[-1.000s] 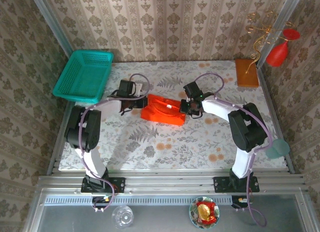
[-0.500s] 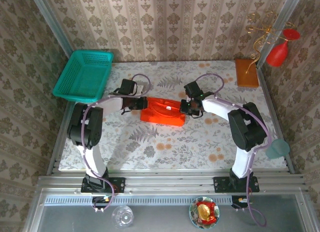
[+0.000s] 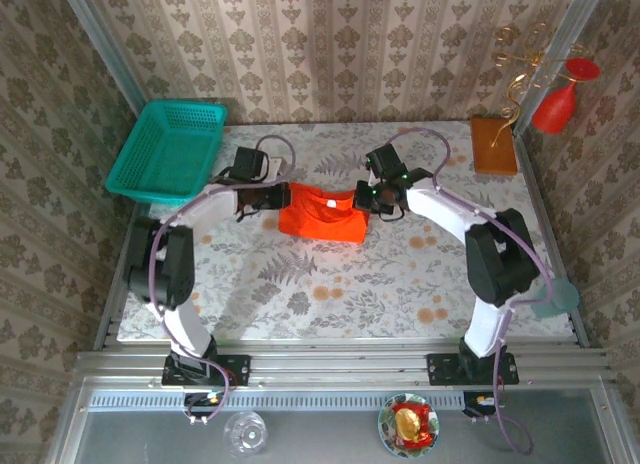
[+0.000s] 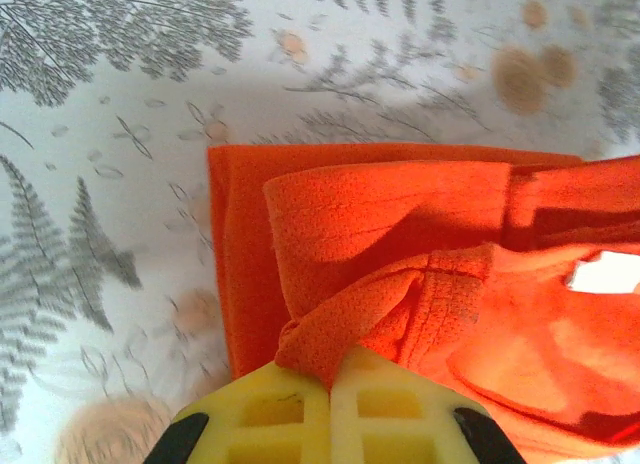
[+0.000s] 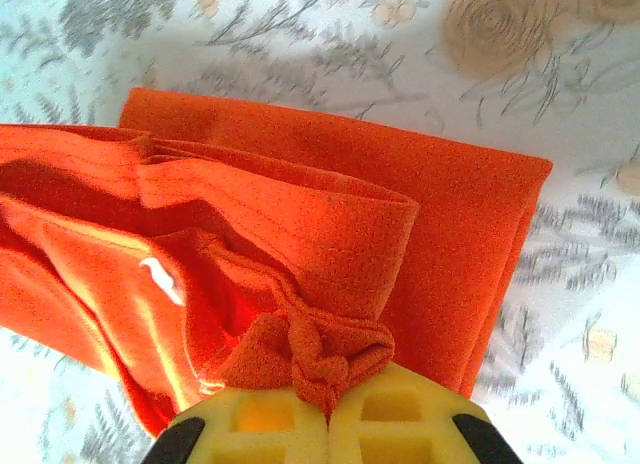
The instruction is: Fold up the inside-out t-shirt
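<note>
Both tools have swung the shirt's held edge back, away from the bases!
The left tool [image 4: 330, 379] and right tool [image 5: 328, 389] are each clenched on a bunched corner of the inside-out t-shirt [image 3: 322, 216]. It was already roughly rectangular and still is, so a fold looks under way.

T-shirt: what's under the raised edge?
Under the edge pinched by the left tool and right tool, a lower layer of the t-shirt lies flat on the table; beneath that is covered.
</note>
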`<action>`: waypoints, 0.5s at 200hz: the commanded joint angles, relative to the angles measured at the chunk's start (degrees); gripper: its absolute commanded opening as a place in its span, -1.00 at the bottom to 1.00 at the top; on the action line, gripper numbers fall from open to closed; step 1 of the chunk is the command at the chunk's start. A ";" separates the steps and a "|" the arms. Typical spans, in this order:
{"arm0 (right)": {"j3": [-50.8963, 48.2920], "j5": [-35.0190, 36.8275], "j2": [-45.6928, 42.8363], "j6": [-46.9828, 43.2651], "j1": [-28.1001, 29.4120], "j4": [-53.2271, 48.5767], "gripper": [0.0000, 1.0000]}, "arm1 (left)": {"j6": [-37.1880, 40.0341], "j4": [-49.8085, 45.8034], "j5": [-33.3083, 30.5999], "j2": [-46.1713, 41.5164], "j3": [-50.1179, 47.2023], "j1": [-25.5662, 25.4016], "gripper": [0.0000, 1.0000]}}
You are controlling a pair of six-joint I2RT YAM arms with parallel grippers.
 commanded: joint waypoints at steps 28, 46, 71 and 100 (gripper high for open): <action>3.63 2.35 12.92 1.07 -2.25 0.96 -1.00 | -0.95 -2.22 -1.84 16.15 11.03 1.56 -0.93; 2.45 2.28 13.86 1.61 -2.17 1.41 -1.00 | -0.64 -1.82 -0.55 17.50 11.58 1.38 -0.86; -0.83 1.53 12.09 2.39 -2.02 1.37 -1.00 | 0.41 -1.48 0.00 16.42 10.55 1.20 -0.82; -7.31 -0.19 6.78 4.02 0.20 0.61 -1.00 | 2.12 -0.77 1.25 11.99 6.15 1.12 -0.81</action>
